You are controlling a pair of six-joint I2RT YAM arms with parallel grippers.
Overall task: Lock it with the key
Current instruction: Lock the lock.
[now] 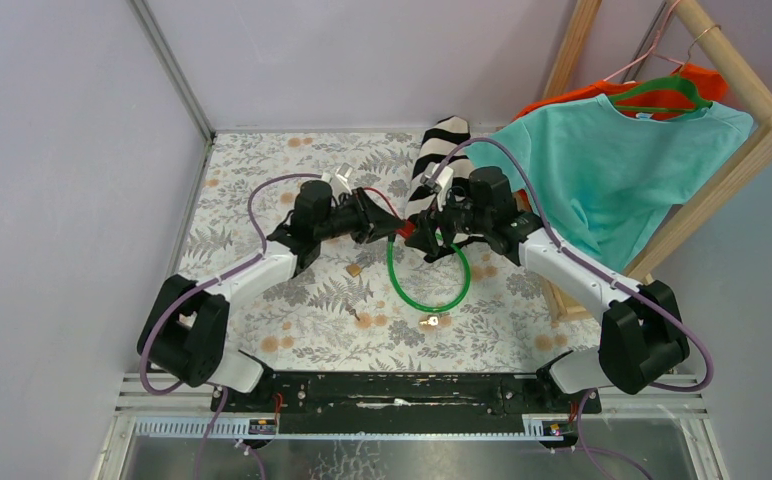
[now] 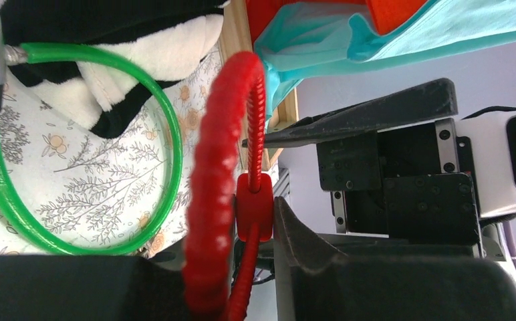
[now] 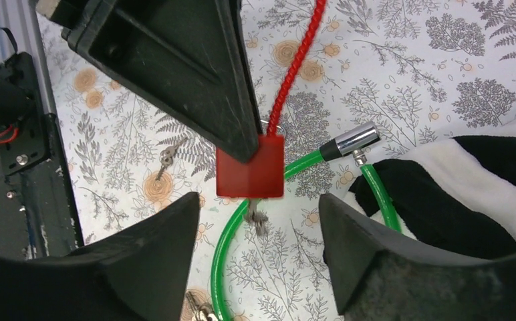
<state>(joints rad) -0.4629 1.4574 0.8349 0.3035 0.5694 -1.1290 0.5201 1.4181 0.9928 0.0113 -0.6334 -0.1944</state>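
My left gripper is shut on the red lock body, held above the floral table. In the left wrist view the red block is clamped between my black fingers, with its red cable looping up. In the right wrist view the lock hangs with a small key sticking out of its underside. My right gripper is open, its jaws standing on either side of the key without touching it. It faces the lock from the right.
A green cable lock lies looped on the table, its chrome end near a black-and-white striped cloth. Loose keys lie by the loop. A wooden rack with a teal shirt stands at the right.
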